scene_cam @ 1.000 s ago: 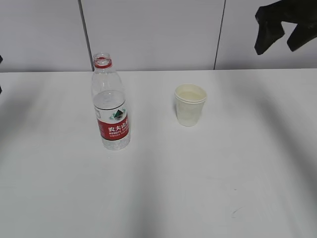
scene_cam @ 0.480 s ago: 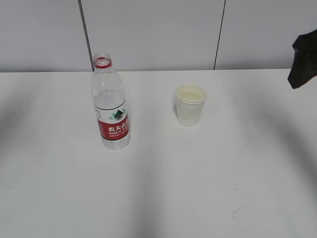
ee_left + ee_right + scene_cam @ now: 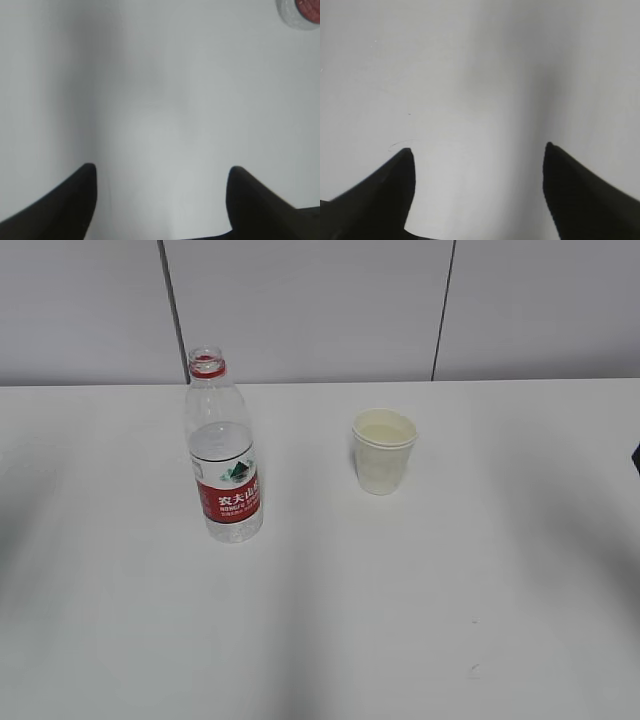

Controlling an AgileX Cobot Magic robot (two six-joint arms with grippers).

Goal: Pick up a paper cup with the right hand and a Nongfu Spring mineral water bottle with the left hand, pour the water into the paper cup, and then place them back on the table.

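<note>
The clear Nongfu Spring bottle (image 3: pixel 224 455) stands upright and uncapped on the white table (image 3: pixel 400 600), left of centre, with water (image 3: pixel 220 445) up to about its label top. The white paper cup (image 3: pixel 383 451) stands upright to its right, with pale liquid inside. Neither gripper shows in the exterior view apart from a dark sliver at the right edge. In the left wrist view my left gripper (image 3: pixel 160 172) is open and empty over bare table; the bottle's base (image 3: pixel 302 11) shows at the top right corner. In the right wrist view my right gripper (image 3: pixel 477 150) is open and empty over bare table.
A grey panelled wall (image 3: pixel 320 310) with dark vertical seams rises behind the table's far edge. A small dark scuff (image 3: pixel 472 670) marks the table near the front right. A thin curved scratch (image 3: pixel 400 143) shows in the right wrist view.
The black right arm, seen at the upper right a second ago, has moved right and down out of the exterior view. Bottle and cup have not moved.
</note>
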